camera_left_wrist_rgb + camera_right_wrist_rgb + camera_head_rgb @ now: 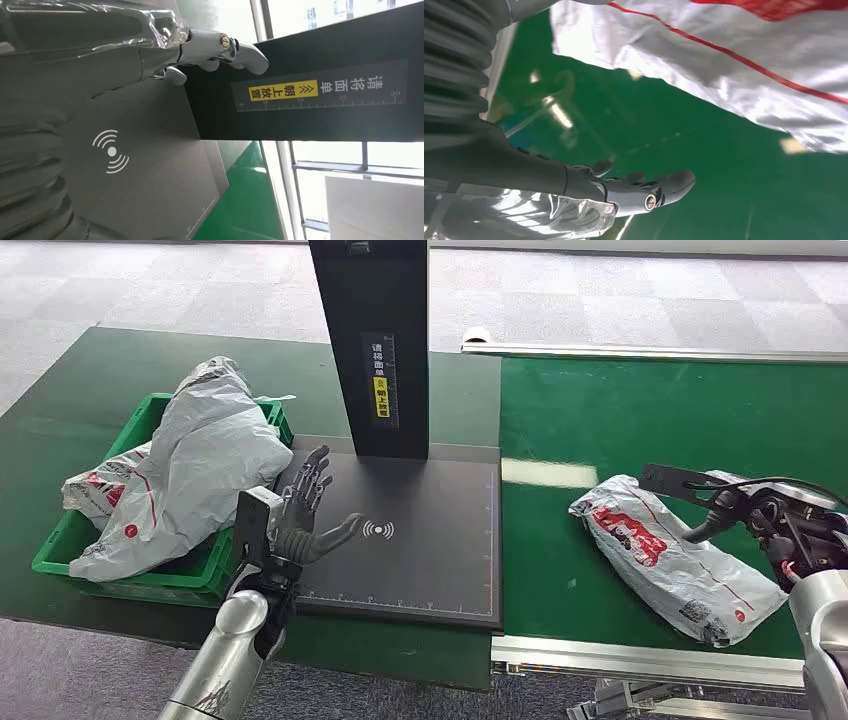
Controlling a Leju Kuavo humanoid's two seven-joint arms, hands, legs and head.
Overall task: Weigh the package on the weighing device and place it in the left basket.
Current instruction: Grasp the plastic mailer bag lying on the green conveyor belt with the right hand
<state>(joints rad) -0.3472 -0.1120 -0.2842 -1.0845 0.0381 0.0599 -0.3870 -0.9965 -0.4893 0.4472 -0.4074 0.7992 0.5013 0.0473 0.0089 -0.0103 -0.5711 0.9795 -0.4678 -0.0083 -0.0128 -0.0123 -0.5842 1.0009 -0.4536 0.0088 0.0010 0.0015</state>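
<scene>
— Left hand [308,508]?
— Over the left part of the black scale [420,550], fingers [318,472] spread wide, holding nothing; thumb toward the white signal mark [377,530]

— And the scale?
— Flat on the green counter [90,400], black post [372,340] upright at its back with a yellow label [380,396]

— Basket?
— Green basket [150,580] just left of the scale, touching or nearly so; two grey bags inside, a big crumpled bag [200,465] heaped above the rim, a smaller bag [100,485] with red print beside it

— The package?
— Package [675,558] lying on the green belt [640,410] to the right, grey with red print and a red line, well apart from the scale

— Right hand [790,525]?
— At the package's back long side, close over it; fingers [674,182] stretched out above the belt, not closed on anything, package near but apart in the wrist view
</scene>
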